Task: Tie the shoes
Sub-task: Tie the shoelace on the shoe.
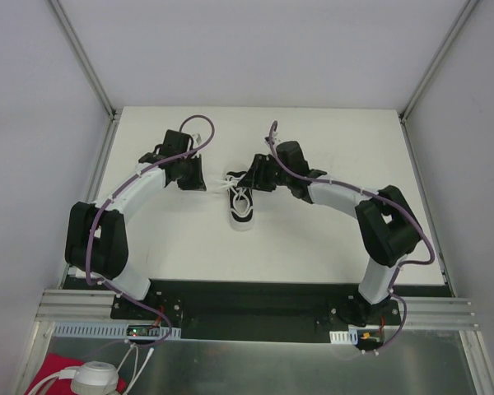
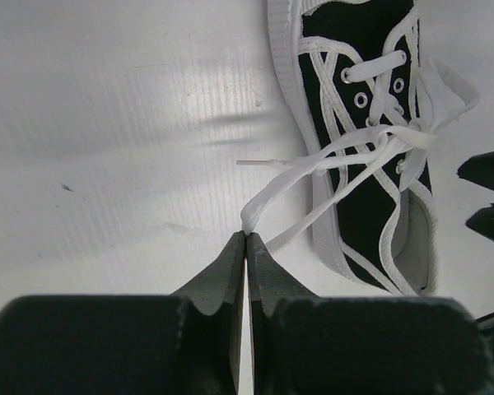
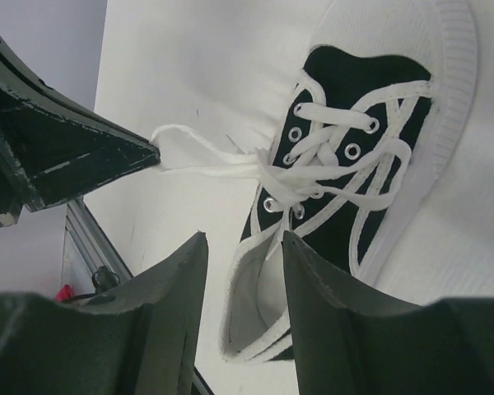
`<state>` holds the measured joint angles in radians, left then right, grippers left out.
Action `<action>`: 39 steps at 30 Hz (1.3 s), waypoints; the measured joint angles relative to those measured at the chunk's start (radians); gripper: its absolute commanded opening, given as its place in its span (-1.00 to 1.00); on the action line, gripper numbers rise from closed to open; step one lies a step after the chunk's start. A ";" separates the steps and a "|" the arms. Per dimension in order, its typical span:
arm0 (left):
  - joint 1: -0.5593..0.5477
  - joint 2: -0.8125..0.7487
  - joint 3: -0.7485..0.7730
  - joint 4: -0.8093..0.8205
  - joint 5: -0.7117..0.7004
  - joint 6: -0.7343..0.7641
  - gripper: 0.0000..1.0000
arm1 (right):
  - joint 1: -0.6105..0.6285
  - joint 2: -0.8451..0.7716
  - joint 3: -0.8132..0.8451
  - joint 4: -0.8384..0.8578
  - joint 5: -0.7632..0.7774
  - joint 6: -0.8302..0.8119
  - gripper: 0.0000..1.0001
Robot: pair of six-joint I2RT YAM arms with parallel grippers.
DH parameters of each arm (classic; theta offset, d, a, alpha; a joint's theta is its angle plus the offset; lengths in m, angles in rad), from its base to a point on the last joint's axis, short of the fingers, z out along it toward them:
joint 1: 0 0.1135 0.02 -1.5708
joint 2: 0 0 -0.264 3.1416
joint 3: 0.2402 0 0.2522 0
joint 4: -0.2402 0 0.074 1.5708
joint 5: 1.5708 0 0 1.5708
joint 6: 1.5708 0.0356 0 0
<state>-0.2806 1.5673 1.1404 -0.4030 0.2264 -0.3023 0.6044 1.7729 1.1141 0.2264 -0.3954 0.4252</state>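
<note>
The black sneaker [image 1: 243, 207] with its white sole lies flat near the middle of the white desk [image 1: 313, 247]. Its toe points toward the far edge and its heel toward the arms' bases. Its white lace [image 2: 288, 177] criss-crosses the eyelets and bunches into a loose tangle over the tongue. From there a flat loop runs out sideways to the shoe's left, and one thin free end sticks out just beside it.

The left pincer [image 2: 245, 239] is closed tight on the tip of that loop. Its two fingers are pressed together with the lace caught between them, low over the desk and just beside the shoe.

The right pincer [image 3: 243, 271] hangs over the laces with its fingers [image 3: 181, 296] apart. Nothing sits between them, and the shoe's opening shows through the gap below. The two pincers face each other across the shoe's laces, close but not touching.
</note>
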 measured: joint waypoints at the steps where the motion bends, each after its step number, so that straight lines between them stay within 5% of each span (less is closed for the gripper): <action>1: 0.000 0.000 0.000 0.000 0.000 0.000 -1.00 | 0.005 0.014 0.010 -0.004 -0.005 0.000 -0.16; 23: 0.000 0.000 0.000 0.000 0.000 0.001 -1.00 | 0.023 0.112 0.074 -0.039 -0.011 -0.022 -0.38; 34: 0.000 0.000 0.000 0.000 0.000 0.001 -1.00 | 0.031 0.124 0.085 -0.055 -0.008 -0.030 -0.98; 39: 0.000 0.000 0.000 0.000 0.000 0.001 -1.00 | 0.031 0.124 0.085 -0.057 -0.008 -0.032 -0.98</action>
<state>-0.2806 1.5673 1.1400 -0.4030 0.2260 -0.3016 0.6350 1.8973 1.1988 0.1692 -0.4034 0.3935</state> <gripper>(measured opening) 0.006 0.015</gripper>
